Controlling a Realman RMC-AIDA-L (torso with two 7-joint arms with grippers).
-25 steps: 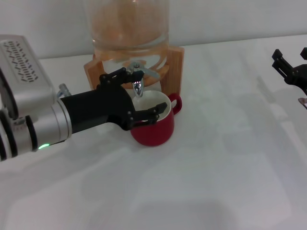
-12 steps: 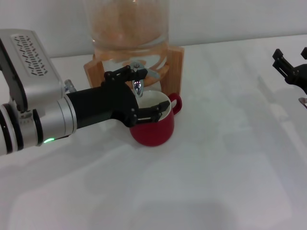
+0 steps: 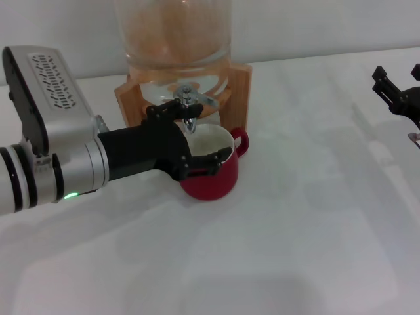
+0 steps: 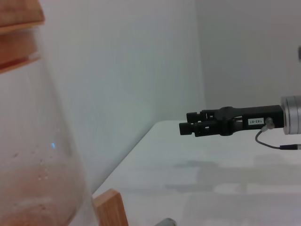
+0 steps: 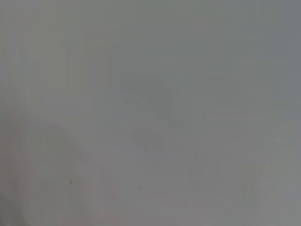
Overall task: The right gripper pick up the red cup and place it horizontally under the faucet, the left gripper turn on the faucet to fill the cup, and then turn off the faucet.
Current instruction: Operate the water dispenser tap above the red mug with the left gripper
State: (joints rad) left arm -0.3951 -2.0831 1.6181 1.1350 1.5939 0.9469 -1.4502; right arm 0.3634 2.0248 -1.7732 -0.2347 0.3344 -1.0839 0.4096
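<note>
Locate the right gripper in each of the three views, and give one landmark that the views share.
Head view: the right gripper sits at the right edge, far from the red cup.
Left wrist view: it reaches in from the right, above the table.
Right wrist view: not in it.
Shared landmark: the glass dispenser, in the head and left wrist views.
</note>
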